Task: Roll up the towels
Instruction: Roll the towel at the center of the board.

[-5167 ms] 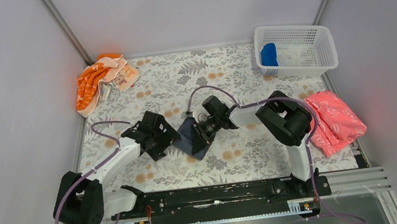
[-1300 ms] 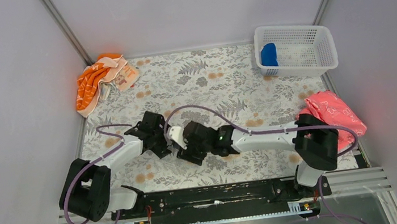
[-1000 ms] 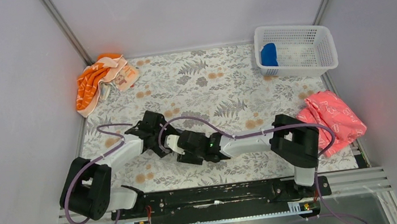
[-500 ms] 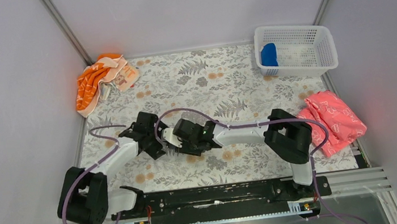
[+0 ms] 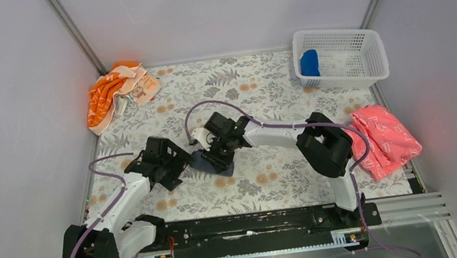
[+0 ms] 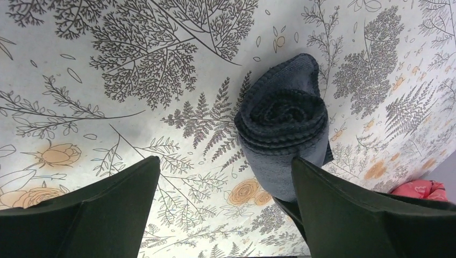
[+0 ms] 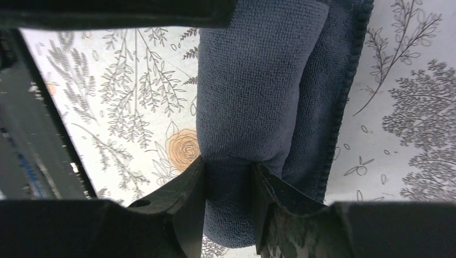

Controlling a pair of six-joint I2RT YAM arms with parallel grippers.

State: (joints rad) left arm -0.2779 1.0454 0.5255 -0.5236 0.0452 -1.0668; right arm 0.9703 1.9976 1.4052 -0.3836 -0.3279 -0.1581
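Inside the clenched right gripper point(image 7: 228, 173), 1 slate-grey towel point(image 6: 282, 115) (tight spiral roll); left gripper point(image 6: 225, 164) agape.

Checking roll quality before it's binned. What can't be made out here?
Top view: dark slate-grey rolled cloth towel, mostly hidden under the right gripper.
Right wrist view: its far end, cut off by the top edge.
Top view: bright blue cloth in white plastic basket, too small to judge.

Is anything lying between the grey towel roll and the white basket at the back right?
Nothing visible does. The grey towel roll, pinched by the right gripper, has only bare tablecloth up to the basket; the pink cloth lies off to the side.
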